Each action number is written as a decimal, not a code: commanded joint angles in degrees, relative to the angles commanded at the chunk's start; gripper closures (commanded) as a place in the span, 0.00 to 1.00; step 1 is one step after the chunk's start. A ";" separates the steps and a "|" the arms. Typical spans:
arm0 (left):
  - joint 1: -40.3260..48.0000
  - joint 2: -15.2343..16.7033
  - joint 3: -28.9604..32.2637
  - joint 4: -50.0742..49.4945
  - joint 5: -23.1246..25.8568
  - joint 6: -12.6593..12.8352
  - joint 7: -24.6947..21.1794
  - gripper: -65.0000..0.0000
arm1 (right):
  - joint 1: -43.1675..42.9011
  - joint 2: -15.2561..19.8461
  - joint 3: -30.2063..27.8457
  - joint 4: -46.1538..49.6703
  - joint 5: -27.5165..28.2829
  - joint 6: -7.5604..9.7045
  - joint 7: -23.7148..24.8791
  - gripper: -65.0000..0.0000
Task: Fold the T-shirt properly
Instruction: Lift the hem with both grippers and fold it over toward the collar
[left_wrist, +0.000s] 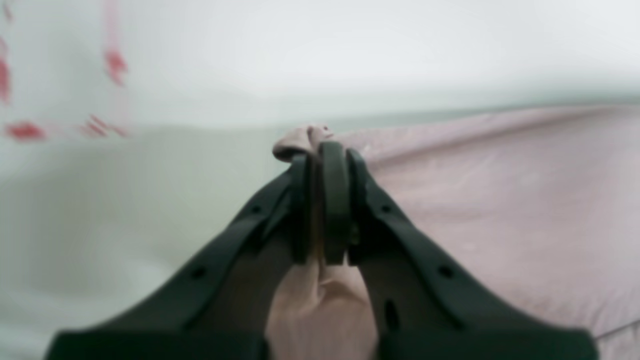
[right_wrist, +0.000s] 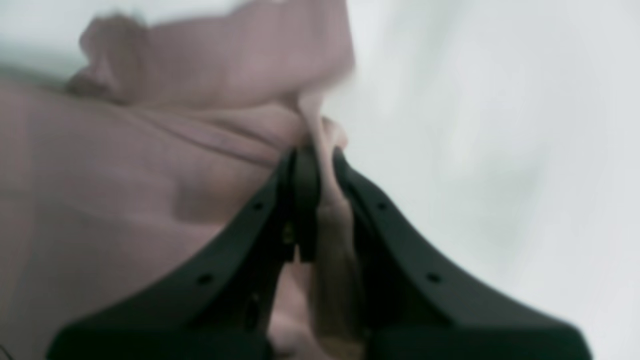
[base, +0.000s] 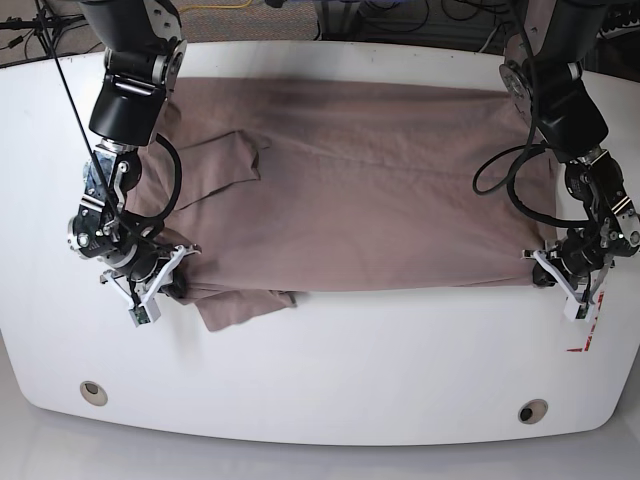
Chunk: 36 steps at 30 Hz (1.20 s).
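A glossy white rounded table carries a wrinkled dusty-mauve cloth T-shirt spread from centre toward twelve o'clock; red tape marks sit at four o'clock

T-shirt: soft matt wrinkled cloth | table: smooth glossy white | pincers: matt black plastic

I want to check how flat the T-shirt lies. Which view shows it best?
The base view: the whole T-shirt is seen spread on the white table. The wrist views show only blurred cloth by each grip: the left gripper and right gripper each pinch a bunched edge.
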 joint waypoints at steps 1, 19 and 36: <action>0.44 0.00 0.00 1.05 0.00 -0.35 0.26 1.00 | -0.70 0.26 0.00 1.32 0.09 0.00 -0.70 1.00; 13.63 0.79 -0.26 23.38 -0.09 -0.40 9.23 1.00 | -22.33 0.09 0.18 28.13 0.18 0.00 -5.89 1.00; 29.89 0.79 -0.26 30.59 0.35 -0.40 10.46 0.99 | -34.64 -2.90 2.37 32.97 -0.09 0.00 -5.89 0.99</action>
